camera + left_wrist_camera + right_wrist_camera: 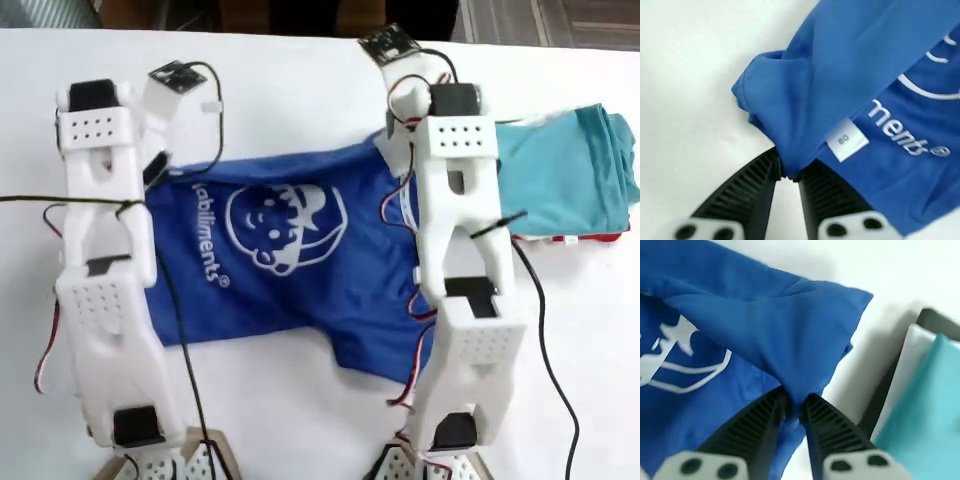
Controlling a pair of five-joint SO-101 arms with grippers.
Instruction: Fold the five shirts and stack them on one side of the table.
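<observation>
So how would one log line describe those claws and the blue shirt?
left gripper: shut on blue shirt | right gripper: shut on blue shirt | teal shirt: folded, lying beside

White table (pixel 280 90), floor beyond its far edge (pixel 590 18) (planked, greyish), ribbed metal object (pixel 50 10)

left arm (pixel 100 250) along frame's left, right arm (pixel 460 230) right of centre, left gripper (pixel 787 172) and right gripper (pixel 792 402) clamped on blue shirt (pixel 300 300)

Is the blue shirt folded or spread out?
Mostly spread: the blue printed fabric shirt lies flat, print up; only edges pinched by the left gripper and right gripper fold over.
</observation>
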